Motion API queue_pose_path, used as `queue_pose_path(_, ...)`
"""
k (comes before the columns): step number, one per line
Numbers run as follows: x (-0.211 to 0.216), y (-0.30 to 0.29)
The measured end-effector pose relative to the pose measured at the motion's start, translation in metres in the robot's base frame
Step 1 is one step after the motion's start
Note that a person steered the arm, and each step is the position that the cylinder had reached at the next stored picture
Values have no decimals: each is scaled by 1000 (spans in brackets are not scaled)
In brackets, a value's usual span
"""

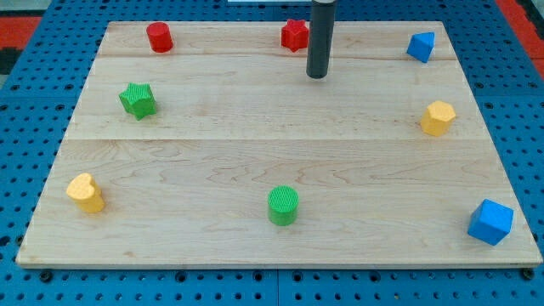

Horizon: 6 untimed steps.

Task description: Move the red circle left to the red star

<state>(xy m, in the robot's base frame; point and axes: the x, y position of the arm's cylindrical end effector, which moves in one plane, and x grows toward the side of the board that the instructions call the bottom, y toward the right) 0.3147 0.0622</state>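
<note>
The small red plastic circle (pixel 159 37) sat well to the view's left of the red plastic star (pixel 295 35). My tip (pixel 317 75), holding nothing, stood just right of the star, slightly below. The circle looked light, rigid, slippery; push its left flank.

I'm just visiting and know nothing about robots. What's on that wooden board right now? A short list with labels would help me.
board: wooden board on a blue pegboard
my tip: near the view's top, just right of and below the red star, partly hiding it
red star: top middle
red circle: top left, far from the star
green star: left side
green circle: bottom middle
yellow blocks: one bottom left, one right
blue blocks: one top right, one bottom right
</note>
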Motion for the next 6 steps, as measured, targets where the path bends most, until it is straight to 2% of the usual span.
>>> queue_pose_path(1, -5, -58)
queue_pose_path(3, -8, -222)
queue_pose_path(4, -36, -307)
queue_pose_path(5, -73, -311)
queue_pose_path(6, -82, -227)
